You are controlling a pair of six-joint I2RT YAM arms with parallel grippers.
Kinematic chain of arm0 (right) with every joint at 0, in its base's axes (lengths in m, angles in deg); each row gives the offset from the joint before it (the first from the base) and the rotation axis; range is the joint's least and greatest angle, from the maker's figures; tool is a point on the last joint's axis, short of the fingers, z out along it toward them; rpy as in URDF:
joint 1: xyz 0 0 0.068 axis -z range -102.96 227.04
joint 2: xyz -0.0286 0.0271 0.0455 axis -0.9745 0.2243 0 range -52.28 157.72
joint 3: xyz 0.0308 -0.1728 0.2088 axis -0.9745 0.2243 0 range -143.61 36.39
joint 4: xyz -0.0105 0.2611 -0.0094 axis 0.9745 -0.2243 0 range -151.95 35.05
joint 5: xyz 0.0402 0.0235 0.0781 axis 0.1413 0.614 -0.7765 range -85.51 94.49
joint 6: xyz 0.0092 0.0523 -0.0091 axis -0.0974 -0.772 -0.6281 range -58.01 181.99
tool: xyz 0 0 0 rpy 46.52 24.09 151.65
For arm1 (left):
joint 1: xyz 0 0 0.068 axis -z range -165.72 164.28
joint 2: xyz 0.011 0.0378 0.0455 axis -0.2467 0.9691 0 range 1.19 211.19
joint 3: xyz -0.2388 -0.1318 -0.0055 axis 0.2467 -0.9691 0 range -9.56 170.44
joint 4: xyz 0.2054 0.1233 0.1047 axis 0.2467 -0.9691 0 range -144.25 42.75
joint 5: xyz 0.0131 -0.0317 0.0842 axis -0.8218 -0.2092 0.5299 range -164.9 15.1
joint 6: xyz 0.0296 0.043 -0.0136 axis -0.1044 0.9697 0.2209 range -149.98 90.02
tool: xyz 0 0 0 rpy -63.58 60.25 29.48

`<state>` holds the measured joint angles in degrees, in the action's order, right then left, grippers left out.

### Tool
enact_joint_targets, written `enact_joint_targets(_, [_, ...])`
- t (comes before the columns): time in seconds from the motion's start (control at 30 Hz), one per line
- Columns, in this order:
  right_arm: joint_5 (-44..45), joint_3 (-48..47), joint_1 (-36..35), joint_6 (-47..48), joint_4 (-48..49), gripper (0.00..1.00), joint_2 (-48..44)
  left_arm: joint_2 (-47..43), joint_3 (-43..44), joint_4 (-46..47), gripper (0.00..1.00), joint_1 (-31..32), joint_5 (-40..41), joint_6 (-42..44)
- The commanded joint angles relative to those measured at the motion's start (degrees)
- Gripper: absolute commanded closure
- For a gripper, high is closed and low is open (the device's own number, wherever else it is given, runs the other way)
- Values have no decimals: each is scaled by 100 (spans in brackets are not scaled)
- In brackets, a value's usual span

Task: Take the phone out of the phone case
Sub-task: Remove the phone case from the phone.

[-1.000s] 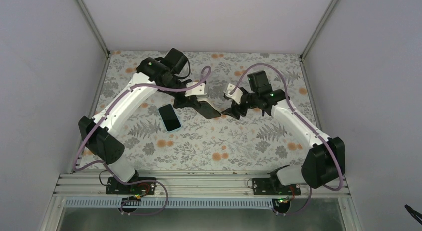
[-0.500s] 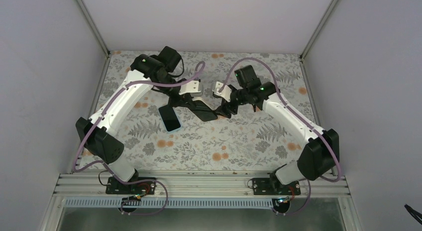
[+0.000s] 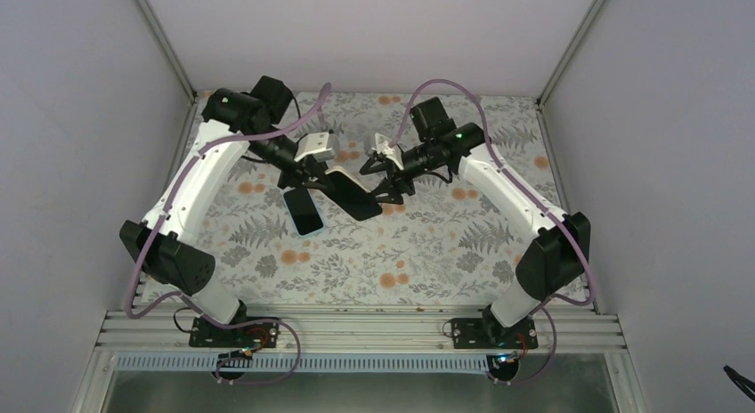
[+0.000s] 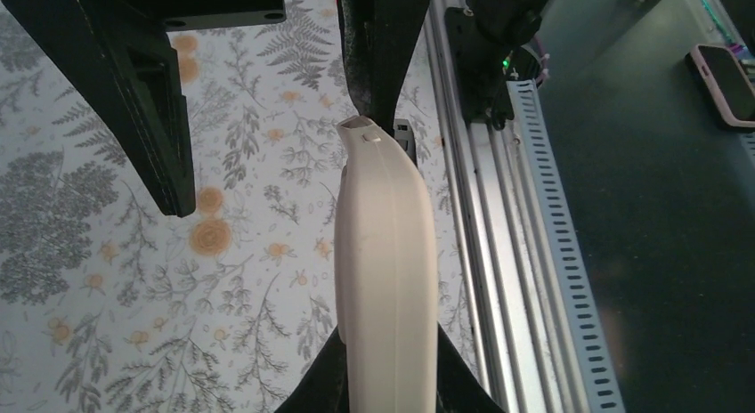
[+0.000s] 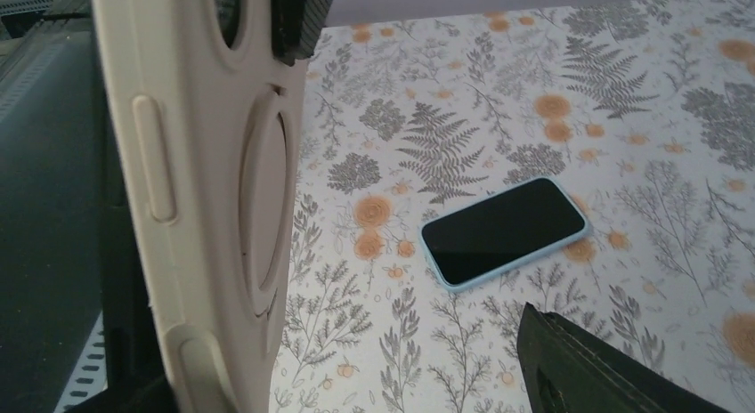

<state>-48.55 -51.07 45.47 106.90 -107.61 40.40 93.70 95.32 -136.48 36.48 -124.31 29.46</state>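
Cream phone case [image 5: 191, 217] (side buttons moulded in) around dark-screened phone [image 3: 354, 195].

You look down on the table [image 3: 427, 253] from above and behind; both wrist cameras crowd close on the shared phone case [image 4: 385, 279].

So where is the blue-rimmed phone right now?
Top view: the phone lies flat on the table, left of centre, beside the case the left tool holds.
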Motion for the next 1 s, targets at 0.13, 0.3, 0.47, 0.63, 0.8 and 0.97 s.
enact_joint_targets(0.13, [-1774,-378,-854,48,-15,26,-58,642,475,1239,98,-93,-875,-145])
enact_joint_targets(0.3, [-1789,-1022,-1045,398,-746,39,306,587,402,1986,98,-69,-498,-730])
enact_joint_targets(0.47, [-1450,-1282,-1053,278,-926,67,486,468,384,2321,97,-42,-107,-1006])
enact_joint_targets(0.63, [-1230,-944,-1037,178,-714,69,309,257,489,2521,78,-45,244,-1261])
enact_joint_targets(0.8, [-836,-369,-959,-595,327,85,-359,278,778,2354,39,-32,497,-1370])
enact_joint_targets(0.97, [-526,-71,-855,-997,910,97,-648,303,1028,2071,20,-23,565,-1375])
